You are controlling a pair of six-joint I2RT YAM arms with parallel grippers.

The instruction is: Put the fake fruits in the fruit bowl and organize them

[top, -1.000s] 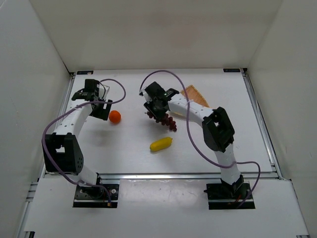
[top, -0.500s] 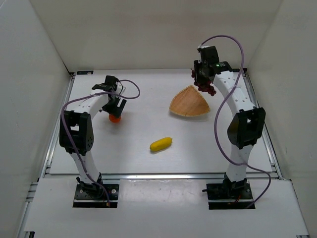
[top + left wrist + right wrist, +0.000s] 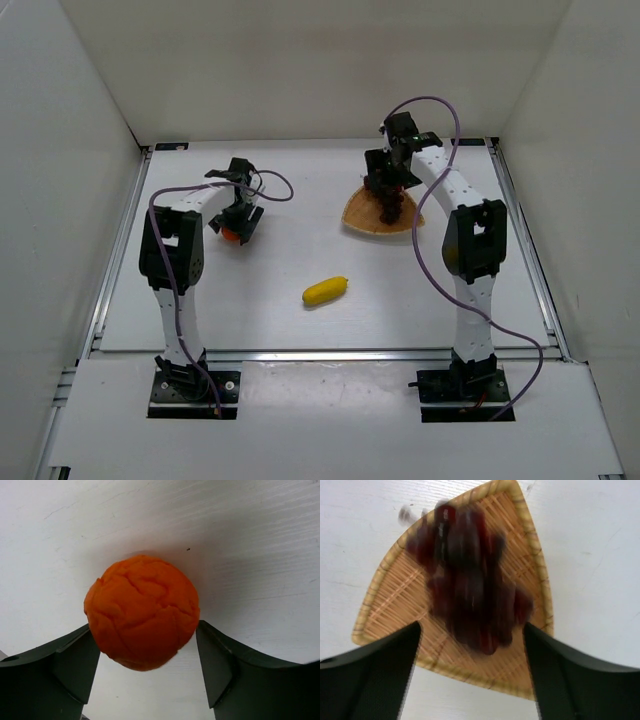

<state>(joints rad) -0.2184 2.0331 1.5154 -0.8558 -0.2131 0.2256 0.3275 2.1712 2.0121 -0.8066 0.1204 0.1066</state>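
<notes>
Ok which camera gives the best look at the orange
The left wrist view: the orange fills the frame, sitting between the left claw fingers. The top external view shows only a sliver of it under that claw. The right wrist view misses it.

White tabletop (image 3: 300, 320), metal rail edging (image 3: 525, 250), plain white enclosure walls (image 3: 300, 60).

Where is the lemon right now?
In the top view, the lemon lies alone on the table's near middle, between the two arms.

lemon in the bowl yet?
No, in the top view the lemon lies on the bare table, well apart from the fruit bowl.
</notes>
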